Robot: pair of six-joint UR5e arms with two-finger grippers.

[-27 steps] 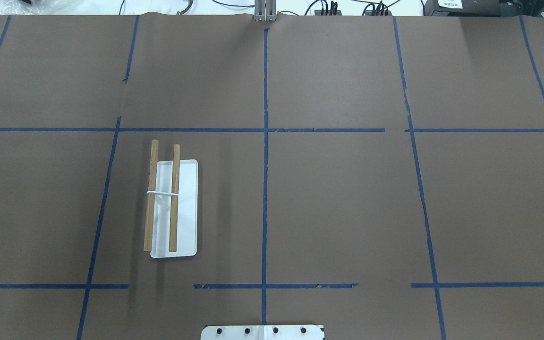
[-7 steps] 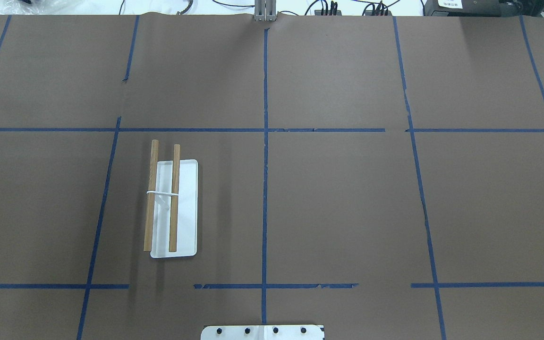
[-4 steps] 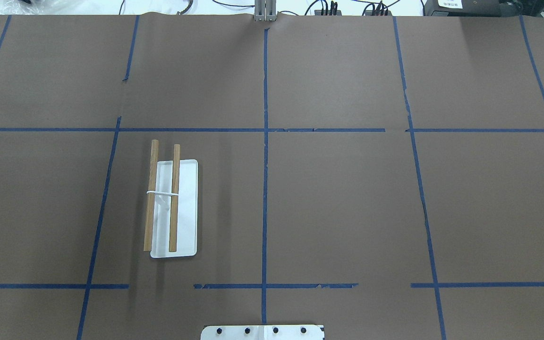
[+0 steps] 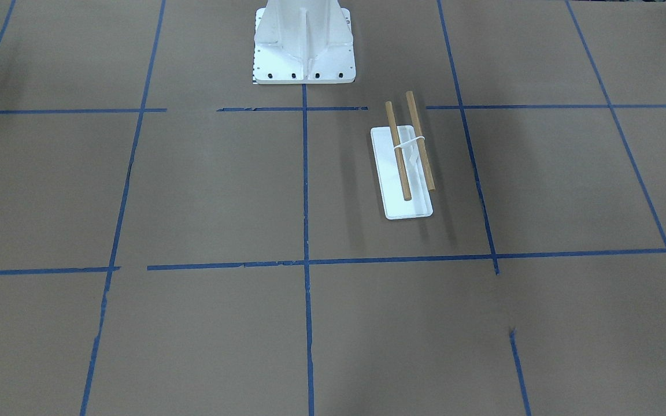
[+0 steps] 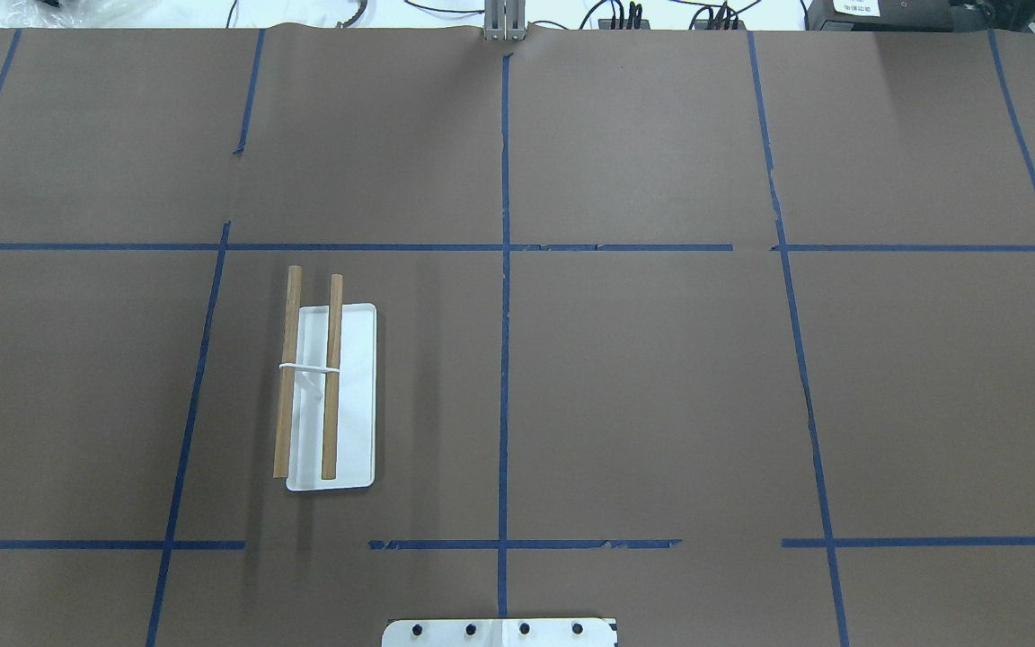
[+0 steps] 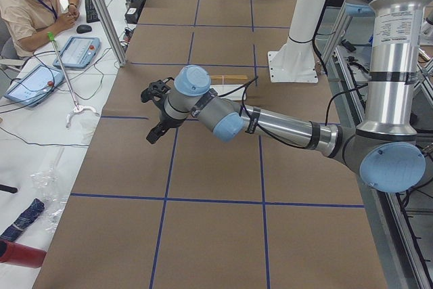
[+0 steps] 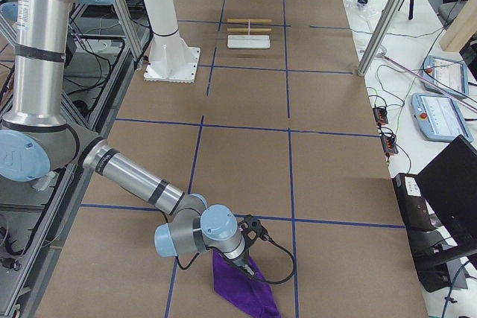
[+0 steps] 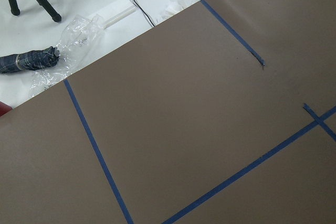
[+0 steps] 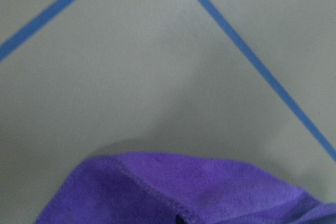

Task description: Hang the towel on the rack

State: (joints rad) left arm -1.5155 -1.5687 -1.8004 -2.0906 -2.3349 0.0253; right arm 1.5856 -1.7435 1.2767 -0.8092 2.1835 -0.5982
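A robotics laboratory. A long worktable (image 5: 661, 404) is covered in brown paper and marked into a grid with blue tape (image 5: 505, 359). A white ribbed pedestal (image 4: 304, 40) is bolted to it at twelve o'clock in the front-facing view. Two silver-and-blue industrial arms reach over the table: the left robot arm (image 6: 284, 125) and the right robot arm (image 7: 134, 176). At ten o'clock in the left side view an operator (image 6: 30, 8) sits at a white bench beside a teach pendant (image 6: 76, 51), behind an aluminium frame post (image 6: 100, 5). Cables (image 5: 612, 13) run along twelve o'clock of the overhead view.
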